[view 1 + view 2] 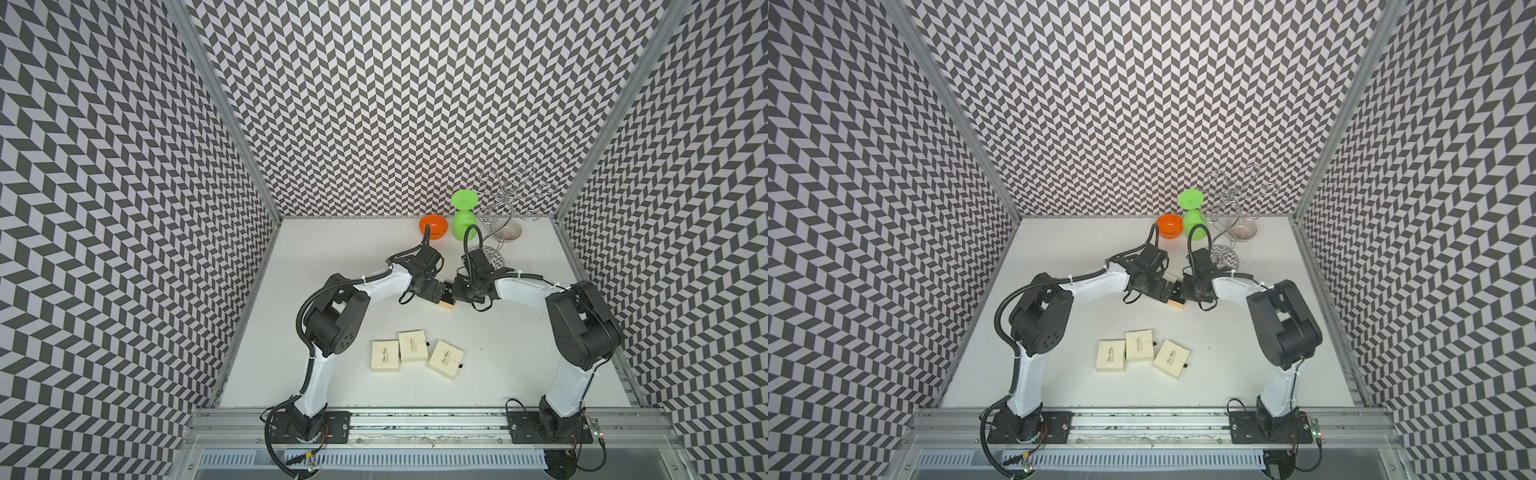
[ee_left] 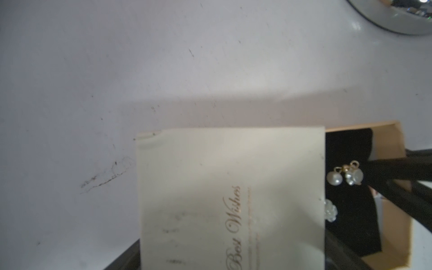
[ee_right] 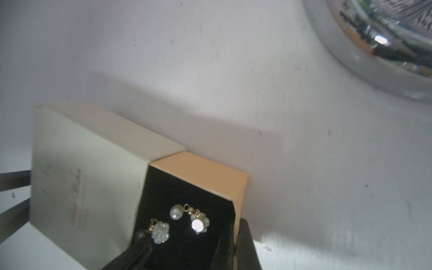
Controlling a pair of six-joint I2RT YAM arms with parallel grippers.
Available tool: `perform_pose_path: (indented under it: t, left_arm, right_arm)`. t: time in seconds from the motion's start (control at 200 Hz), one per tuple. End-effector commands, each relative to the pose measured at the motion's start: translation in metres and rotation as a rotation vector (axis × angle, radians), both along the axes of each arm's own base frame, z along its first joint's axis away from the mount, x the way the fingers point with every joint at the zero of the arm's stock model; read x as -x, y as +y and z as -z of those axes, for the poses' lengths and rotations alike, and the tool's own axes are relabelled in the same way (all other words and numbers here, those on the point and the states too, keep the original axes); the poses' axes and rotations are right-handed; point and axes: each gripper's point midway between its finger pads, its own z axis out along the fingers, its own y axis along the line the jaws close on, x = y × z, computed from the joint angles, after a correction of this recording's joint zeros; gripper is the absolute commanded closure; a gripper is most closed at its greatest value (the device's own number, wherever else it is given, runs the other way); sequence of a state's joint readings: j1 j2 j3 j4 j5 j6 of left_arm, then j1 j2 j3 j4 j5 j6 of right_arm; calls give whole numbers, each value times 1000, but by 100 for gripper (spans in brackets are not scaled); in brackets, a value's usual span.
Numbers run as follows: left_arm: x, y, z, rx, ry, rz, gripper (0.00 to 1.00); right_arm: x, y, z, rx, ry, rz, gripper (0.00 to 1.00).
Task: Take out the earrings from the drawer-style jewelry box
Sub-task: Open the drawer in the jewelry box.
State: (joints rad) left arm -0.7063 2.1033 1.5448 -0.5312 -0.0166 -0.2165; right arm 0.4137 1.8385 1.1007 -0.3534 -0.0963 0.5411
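Note:
The drawer-style jewelry box (image 1: 447, 300) sits at mid-table between both arms. Its cream "Best Wishes" sleeve (image 2: 233, 175) (image 3: 81, 175) lies between the jaws of my open left gripper (image 2: 233, 261) (image 1: 436, 293); whether they touch it is unclear. The tan drawer (image 3: 203, 175) (image 2: 397, 140) is pulled partly out, showing black lining. On it lie the earrings (image 3: 189, 217) (image 2: 346, 175), small pearl-and-flower pieces, one (image 2: 330, 210) half under the sleeve. My right gripper (image 3: 233, 247) (image 1: 454, 291) is shut on the drawer's end wall.
Three closed cream boxes (image 1: 385, 354) (image 1: 413, 346) (image 1: 445, 358) lie nearer the front. At the back stand an orange bowl (image 1: 433, 226), a green goblet (image 1: 464, 220) and a silver wire stand (image 1: 503, 203), whose round base (image 3: 374, 46) is close behind the right gripper.

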Motion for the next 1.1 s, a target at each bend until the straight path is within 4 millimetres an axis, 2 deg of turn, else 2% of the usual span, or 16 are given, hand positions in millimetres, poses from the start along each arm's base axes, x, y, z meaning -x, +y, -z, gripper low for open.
perform_pose_path:
  t: [0.0, 0.2, 0.446, 0.626, 0.741, 0.896, 1.092]
  left_arm:
    - [14, -15, -11, 62, 15, 80, 0]
    - [20, -24, -25, 149, 28, 136, 0]
    - [18, -22, -36, 254, 69, 139, 0]
    - [25, -26, -43, 313, 78, 187, 0]
    - [29, -28, -49, 342, 78, 212, 0]
    - [28, -24, -50, 360, 82, 202, 0]
    - [27, -21, -48, 364, 87, 193, 0]
  right_arm:
    - [18, -16, 30, 94, 100, -10, 97]
    - [18, -12, 30, 85, 102, -14, 96]
    - [18, -9, 33, 76, 109, -11, 96]
    - [17, -9, 33, 76, 108, -9, 94]
    - [15, -6, 31, 70, 106, -14, 88]
    - [11, -2, 21, 47, 81, -16, 73]
    - [5, 1, 2, 23, 34, -14, 66]
